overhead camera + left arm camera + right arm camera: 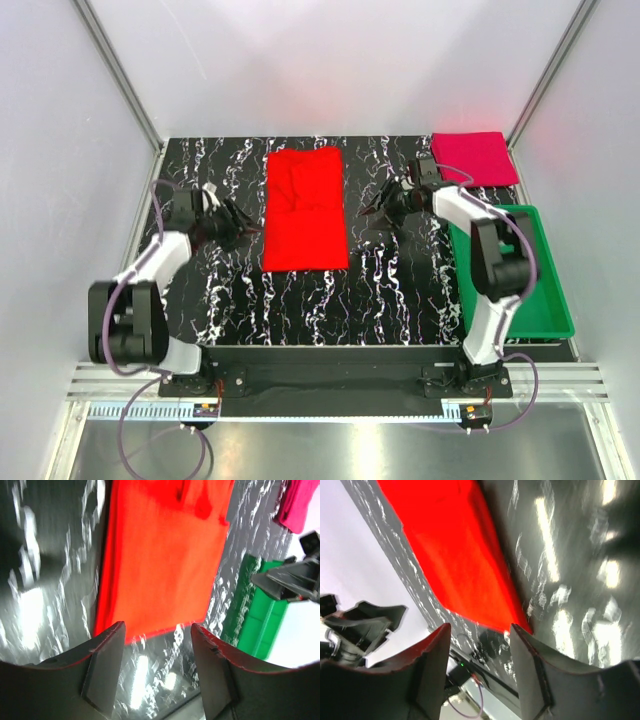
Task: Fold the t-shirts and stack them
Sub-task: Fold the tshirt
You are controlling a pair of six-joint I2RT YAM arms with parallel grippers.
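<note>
**A:** Where do we see the red t-shirt (306,208)?

**B:** We see it lying flat in the middle of the desk (400,290). It is folded into a long rectangle, with some wrinkles near its far end.

**A:** And the crimson t-shirt (472,158)?

**B:** It lies folded at the far right corner of the desk, well apart from the red one. Its near edge is just beside the far end of the green tray (545,300), which stands at the right side of the desk.

**A:** What can we say about the left end effector (247,224)?

**B:** It is just beside the left edge of the red t-shirt, with its tips pointing toward the cloth. In its wrist view we see the two fingers (105,665) spread apart, with only the desk and the shirt's edge behind the gap. So it is released and grasps nothing.

**A:** And the right end effector (371,211)?

**B:** It is near the right edge of the red t-shirt, not touching it. Its fingers (432,665) are also spread apart, so we call it released too.
</note>
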